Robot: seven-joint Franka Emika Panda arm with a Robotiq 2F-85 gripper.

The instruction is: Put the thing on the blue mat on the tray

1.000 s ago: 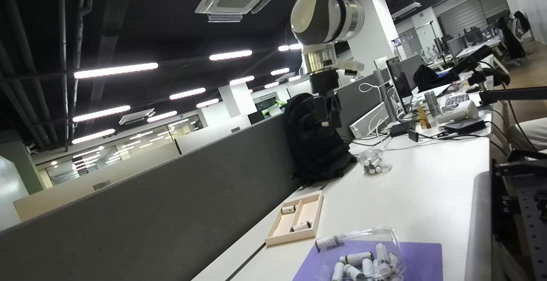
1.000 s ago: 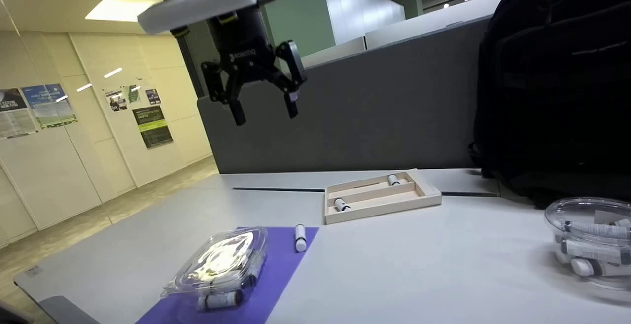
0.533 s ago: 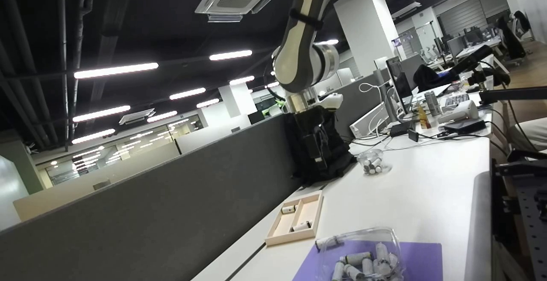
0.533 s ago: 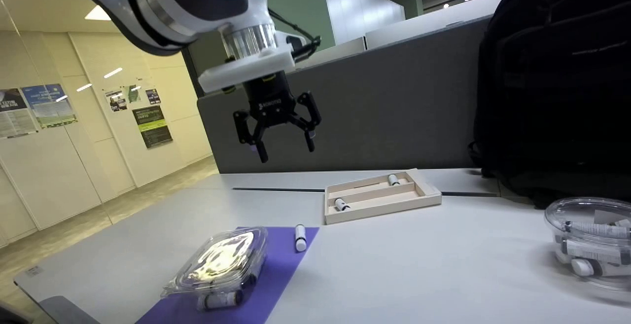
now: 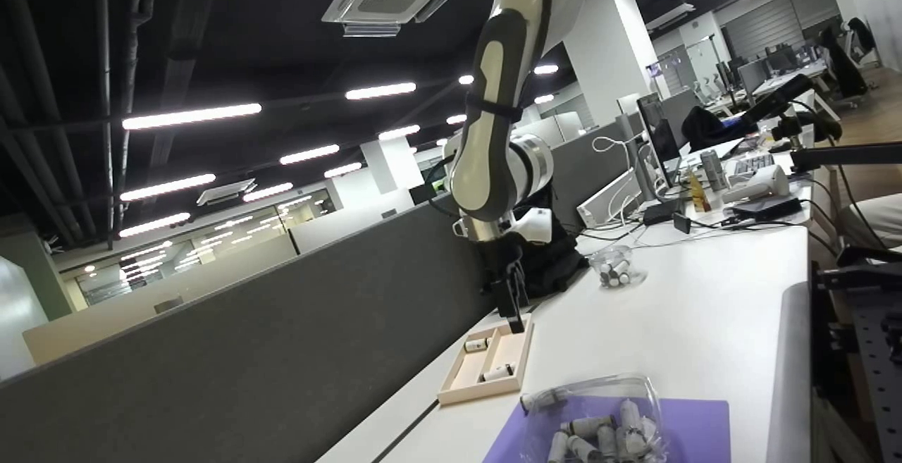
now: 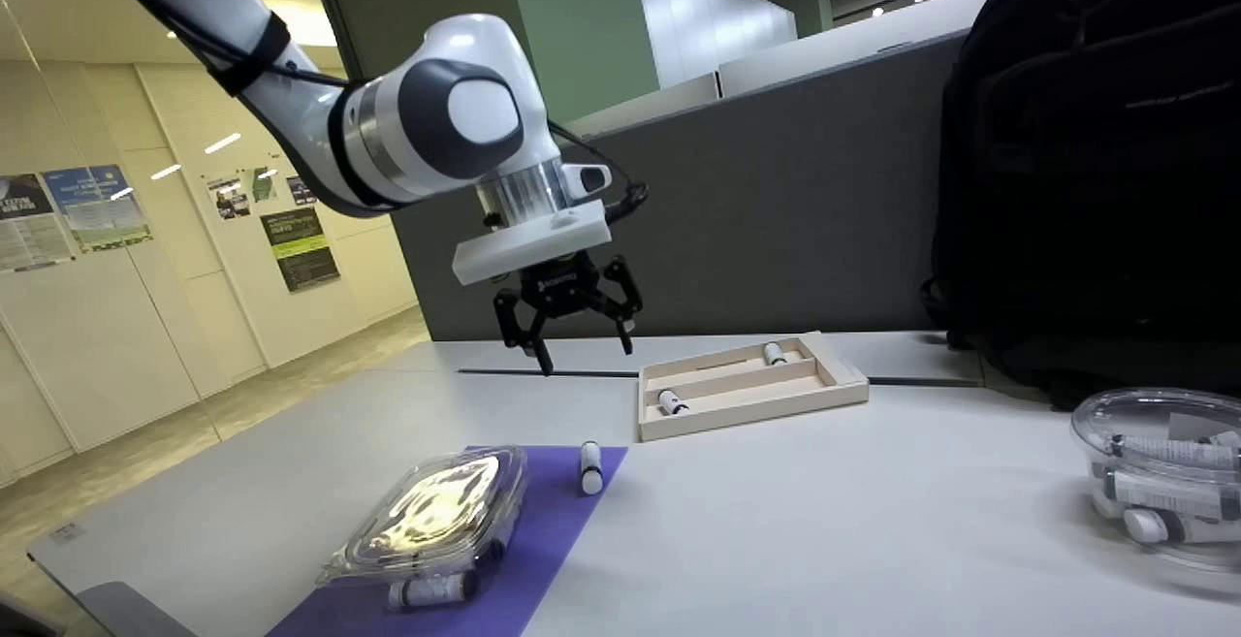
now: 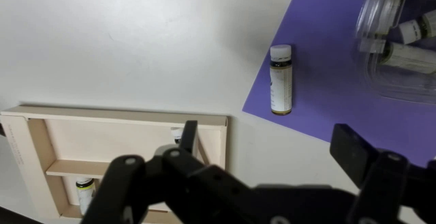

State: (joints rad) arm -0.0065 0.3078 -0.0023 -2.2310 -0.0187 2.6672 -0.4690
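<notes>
A small white-capped bottle lies at the corner of the bluish-purple mat in the wrist view. It also shows in both exterior views. A clear container with a pale grey-white cluster of bottles also sits on the mat. The wooden tray stands beyond the mat and holds two bottles in separate compartments. My gripper is open and empty, above the table left of the tray in that view. In the wrist view my gripper has the bottle ahead of its gap; one finger hides part of the tray.
A round clear tub of bottles stands at the right in an exterior view. A black backpack leans against the grey partition behind the tray. Cables and a monitor stand farther along the desk.
My gripper has moved down towards the table, and slightly right in an exterior view, with its fingers still apart. The bottles, container, mat and tray have not moved.
</notes>
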